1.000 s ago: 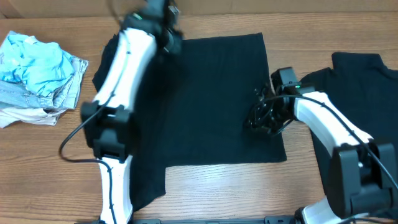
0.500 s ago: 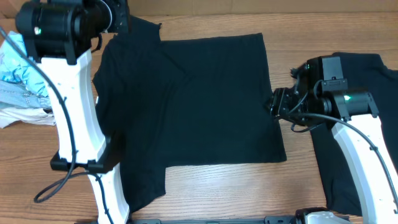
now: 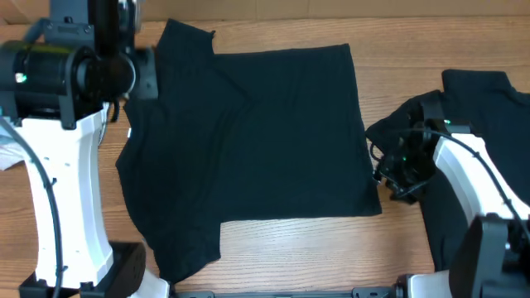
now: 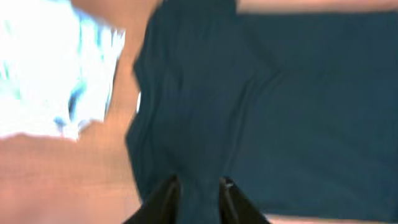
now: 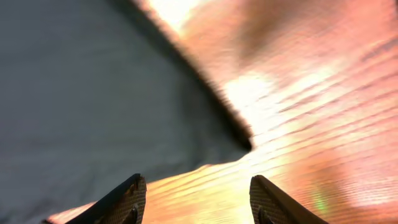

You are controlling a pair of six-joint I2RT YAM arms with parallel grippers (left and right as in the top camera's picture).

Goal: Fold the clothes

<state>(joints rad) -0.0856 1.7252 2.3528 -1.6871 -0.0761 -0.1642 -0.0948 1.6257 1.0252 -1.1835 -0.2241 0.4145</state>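
From above, the left arm's own bulk hides its gripper and most of a pale heap of clothes (image 3: 7, 153) at the table's (image 3: 298, 252) left edge. One black T-shirt (image 3: 273, 141) lies spread flat mid-table. A second black T-shirt (image 3: 489, 91) lies on the right, cut off by the frame and partly under the right arm. The right gripper (image 3: 393, 178) hovers just beside the first shirt's lower right corner. The left wrist view is blurred. The left gripper (image 4: 198, 182) shows a narrow gap above the shirt's rumpled left side, and I cannot tell whether it pinches cloth. The washed-out heap lies to the left. In the right wrist view, the right gripper's fingers (image 5: 127, 199) stand well apart and empty, with the shirt's corner just ahead on bare wood.
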